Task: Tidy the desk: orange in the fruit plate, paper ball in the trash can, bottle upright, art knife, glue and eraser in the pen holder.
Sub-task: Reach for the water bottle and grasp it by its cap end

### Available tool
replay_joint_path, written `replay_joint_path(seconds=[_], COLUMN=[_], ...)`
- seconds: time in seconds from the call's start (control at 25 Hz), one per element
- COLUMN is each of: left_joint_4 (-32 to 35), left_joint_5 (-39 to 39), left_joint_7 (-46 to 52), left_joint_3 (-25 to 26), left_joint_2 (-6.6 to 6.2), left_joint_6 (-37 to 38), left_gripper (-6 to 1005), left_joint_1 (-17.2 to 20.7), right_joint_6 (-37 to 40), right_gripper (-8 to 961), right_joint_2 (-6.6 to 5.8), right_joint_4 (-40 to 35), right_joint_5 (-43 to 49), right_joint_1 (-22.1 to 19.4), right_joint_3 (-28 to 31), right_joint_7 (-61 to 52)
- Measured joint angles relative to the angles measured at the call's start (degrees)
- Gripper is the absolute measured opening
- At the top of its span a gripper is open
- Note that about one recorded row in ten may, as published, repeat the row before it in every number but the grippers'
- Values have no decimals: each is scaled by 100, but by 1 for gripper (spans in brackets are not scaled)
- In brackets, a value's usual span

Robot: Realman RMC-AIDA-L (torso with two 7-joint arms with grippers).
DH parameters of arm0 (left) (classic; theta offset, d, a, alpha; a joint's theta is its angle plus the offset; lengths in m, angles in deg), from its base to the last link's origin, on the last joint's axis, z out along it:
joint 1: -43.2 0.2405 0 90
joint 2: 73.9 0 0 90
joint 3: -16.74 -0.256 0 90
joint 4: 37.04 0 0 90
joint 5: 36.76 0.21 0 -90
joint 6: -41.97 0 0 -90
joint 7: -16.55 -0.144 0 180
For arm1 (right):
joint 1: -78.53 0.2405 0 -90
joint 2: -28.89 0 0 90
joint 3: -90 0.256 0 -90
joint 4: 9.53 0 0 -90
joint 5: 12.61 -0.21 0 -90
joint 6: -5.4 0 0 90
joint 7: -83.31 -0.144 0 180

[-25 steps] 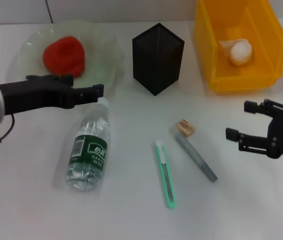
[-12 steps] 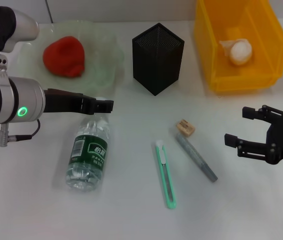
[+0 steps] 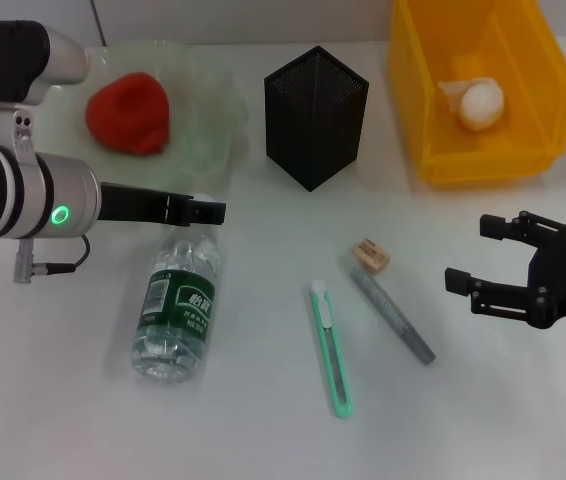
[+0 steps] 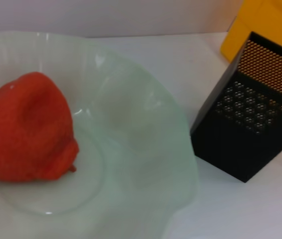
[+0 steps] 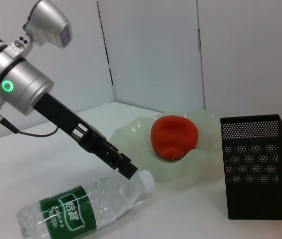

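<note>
1. Bottle step is judged to be in hand: left gripper (image 3: 208, 211) is held just above the cap end of the bottle (image 3: 176, 305), which lies on its side on the white bench (image 3: 263, 420). Fingers appear spread w/ nothing held between them.
2. Next move, as judged: gripper to be lowered, closed around the neck, then bottle tipped upright.
3. Right gripper (image 3: 483, 255) hovers w/ fingers spread, empty; eraser (image 3: 370, 256), glue (image 3: 393, 317) & art knife (image 3: 329, 347) lie on the bench to its left.
4. Orange (image 3: 128, 112) is seen in the fruit plate (image 3: 213, 110), behind left gripper; paper ball (image 3: 475, 103) sits in the trash can (image 3: 553, 90).
5. Bottle: clear ribbed plastic, green label, white cap. Pen holder (image 3: 315, 117): black perforated mesh, square. Plate: pale, translucent, wavy rim. Knife: slim, green.
</note>
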Motion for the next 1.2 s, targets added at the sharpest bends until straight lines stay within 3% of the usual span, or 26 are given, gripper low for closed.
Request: replay_joint_path(seconds=[0.44,1.0,1.2], left_joint_4=[-765,-1122,-1344], left_joint_5=[-56,-208,-209], left_joint_7=[0,3,1], left_joint_3=[64,141,191], left_joint_2=[-9,-10,-9], left_joint_6=[-335,-392,-439], left_gripper=[845,841,760], left_joint_1=[-339,-543,-644], right_joint_6=[0,0,0], right_gripper=[842,841,841], right_joint_2=[-2,-2,-2], right_joint_4=[160,204,332], right_joint_5=[17,17,10], right_joint_1=[42,91,174], right_joint_3=[10,9,9], right_joint_7=[-6,-20,-20])
